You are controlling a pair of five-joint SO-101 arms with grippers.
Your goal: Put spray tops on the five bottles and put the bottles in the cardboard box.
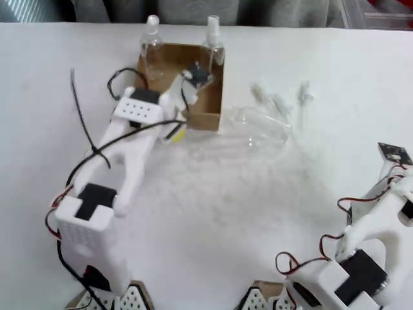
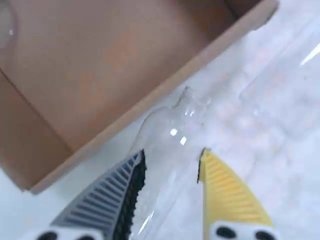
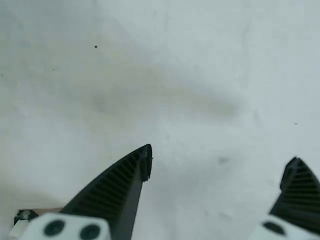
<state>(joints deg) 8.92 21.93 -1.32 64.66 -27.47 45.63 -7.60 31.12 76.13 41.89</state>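
Closest to my left wrist lens, the left gripper (image 2: 171, 160) had its grey and yellow jaws open above a clear bottle (image 2: 170, 132) lying on the table, its bare neck aimed at the cardboard box (image 2: 100, 65) wall just beside it. The right gripper (image 3: 220, 156) hung with jaws spread wide over bare table (image 3: 175, 75). I saw two capped bottles (image 1: 151, 42) standing at the box's far wall, and loose spray tops (image 1: 281, 102) near other bottles (image 1: 258, 129) lying down.
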